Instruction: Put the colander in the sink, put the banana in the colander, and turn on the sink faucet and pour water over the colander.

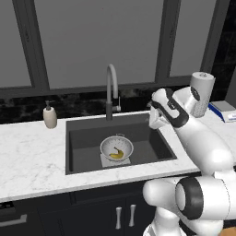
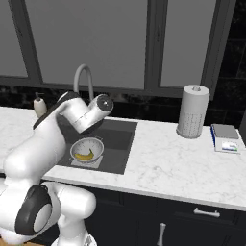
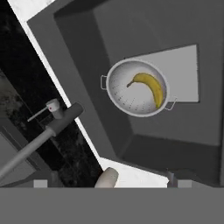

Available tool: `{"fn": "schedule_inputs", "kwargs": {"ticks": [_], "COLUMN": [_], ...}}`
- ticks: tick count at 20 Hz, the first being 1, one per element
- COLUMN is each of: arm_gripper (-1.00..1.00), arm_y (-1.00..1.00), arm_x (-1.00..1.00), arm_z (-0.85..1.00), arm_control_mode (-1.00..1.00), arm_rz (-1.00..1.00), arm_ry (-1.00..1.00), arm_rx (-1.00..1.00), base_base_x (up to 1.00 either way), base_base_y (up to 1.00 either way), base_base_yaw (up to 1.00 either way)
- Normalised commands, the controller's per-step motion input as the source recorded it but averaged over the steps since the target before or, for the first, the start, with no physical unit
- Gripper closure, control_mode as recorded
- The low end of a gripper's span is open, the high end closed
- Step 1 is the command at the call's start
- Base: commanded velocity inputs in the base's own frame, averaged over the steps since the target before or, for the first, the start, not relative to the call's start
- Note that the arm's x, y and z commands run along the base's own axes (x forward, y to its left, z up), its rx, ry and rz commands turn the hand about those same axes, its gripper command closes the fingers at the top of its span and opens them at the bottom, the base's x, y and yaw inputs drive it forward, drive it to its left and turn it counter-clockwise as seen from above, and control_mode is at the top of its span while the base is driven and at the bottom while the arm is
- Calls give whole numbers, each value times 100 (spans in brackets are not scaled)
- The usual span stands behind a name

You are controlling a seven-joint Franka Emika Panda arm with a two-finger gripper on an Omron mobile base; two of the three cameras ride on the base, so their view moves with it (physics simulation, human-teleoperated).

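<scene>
The silvery colander point(image 1: 116, 147) point(image 2: 87, 149) point(image 3: 137, 87) stands upright on the lighter patch at the bottom of the dark sink point(image 1: 83, 138) point(image 3: 183, 127). The yellow banana point(image 1: 117, 155) point(image 2: 85, 155) point(image 3: 151, 88) lies inside it. The grey gooseneck sink faucet point(image 1: 111, 87) point(image 2: 81, 76) point(image 3: 41, 139) rises behind the basin, its small lever point(image 3: 52, 106) at the side. My gripper point(image 1: 155, 121) point(image 3: 113, 184) hovers open above the sink's right rear, to the right of the faucet and apart from it, holding nothing. Water is out of view.
A soap dispenser point(image 1: 50, 116) point(image 2: 40, 106) point(image 3: 107, 177) stands on the white marble counter point(image 1: 32, 156) left of the sink. A paper towel roll point(image 1: 202, 93) point(image 2: 192, 111) and a flat scale point(image 2: 226, 138) sit to the right. Dark windows back the counter.
</scene>
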Motion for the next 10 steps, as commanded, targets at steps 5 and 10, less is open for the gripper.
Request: {"fn": "schedule_inputs", "kwargs": {"ticks": [5,10], "arm_gripper": [-100,-100], "arm_y": [0,5], "arm_x": [31,16], "arm_z": [25,23], "arm_control_mode": [-100,-100], "arm_rz": [6,0], "arm_ry": [-1,0], "arm_rx": [28,34], "base_base_x": [0,0], "base_base_y": [0,0], "base_base_yaw": [0,0]}}
